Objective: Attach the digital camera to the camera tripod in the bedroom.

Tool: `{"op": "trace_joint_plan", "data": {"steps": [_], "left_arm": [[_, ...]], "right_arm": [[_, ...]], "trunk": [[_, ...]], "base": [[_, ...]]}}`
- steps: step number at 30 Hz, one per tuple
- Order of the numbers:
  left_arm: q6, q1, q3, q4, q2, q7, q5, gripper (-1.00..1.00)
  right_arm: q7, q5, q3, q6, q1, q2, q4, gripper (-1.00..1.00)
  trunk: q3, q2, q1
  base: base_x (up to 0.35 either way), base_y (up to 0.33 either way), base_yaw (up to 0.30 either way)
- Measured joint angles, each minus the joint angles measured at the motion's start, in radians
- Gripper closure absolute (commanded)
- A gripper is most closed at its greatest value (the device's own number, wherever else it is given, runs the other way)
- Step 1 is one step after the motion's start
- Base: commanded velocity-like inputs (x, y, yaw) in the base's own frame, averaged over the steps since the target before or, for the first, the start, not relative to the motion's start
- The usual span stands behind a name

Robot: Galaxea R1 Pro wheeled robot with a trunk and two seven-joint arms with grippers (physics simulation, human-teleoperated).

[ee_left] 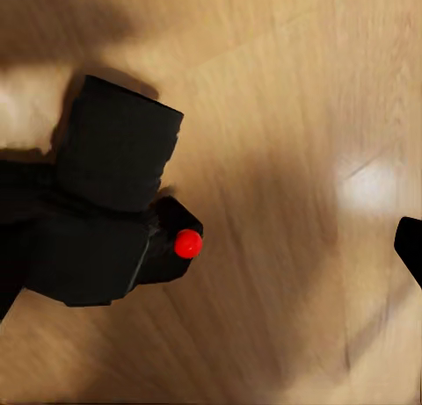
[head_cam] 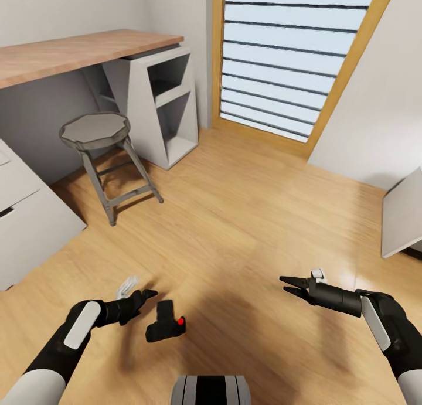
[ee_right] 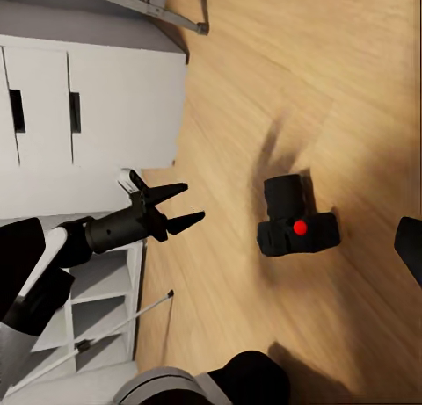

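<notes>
Digital camera, one only, lies on the wood plank floor just in front of the robot's base, with its small red dot turned to the right side. No gripper touches it. The left gripper hangs just beside it, on its left, with the two fingers spread and nothing between them. The right gripper is well apart to the right, also with fingers spread and empty.

Around the camera the floor is bare on all sides, and a wide free strip goes forward to the tall window. On the left stand one stool, one desk with a white shelf unit under it, and a white drawer cabinet. At the right edge a white panel comes into the room.
</notes>
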Motion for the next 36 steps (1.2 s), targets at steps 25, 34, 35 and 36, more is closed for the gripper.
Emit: {"op": "trace_joint_plan", "data": {"steps": [25, 34, 35, 36], "left_arm": [[-0.004, 0.0, -0.002, 0.029, 0.04, 0.0, 0.079, -1.0], [-0.007, 0.0, -0.001, 0.041, 0.042, 0.0, 0.078, -1.0], [-0.008, -0.001, -0.001, 0.044, 0.042, 0.0, 0.078, -1.0], [-0.009, -0.001, -0.001, 0.045, 0.042, 0.0, 0.078, -1.0]], "right_arm": [[0.0, 0.0, -0.001, 0.0, 0.0, -0.001, 0.0, -1.0], [0.0, 0.0, -0.001, 0.0, 0.0, -0.01, 0.0, -1.0], [0.0, 0.0, -0.001, 0.0, 0.0, -0.012, 0.0, -1.0], [0.0, 0.0, -0.001, 0.0, 0.0, -0.013, 0.0, -1.0]], "trunk": [[-0.097, -0.006, 0.011], [-0.132, -0.008, 0.015], [-0.135, -0.008, 0.016], [-0.139, -0.008, 0.016]], "base": [[0.0, 0.0, 0.0], [0.0, 0.0, 0.0], [0.0, 0.0, 0.0], [0.0, 0.0, 0.0]]}}
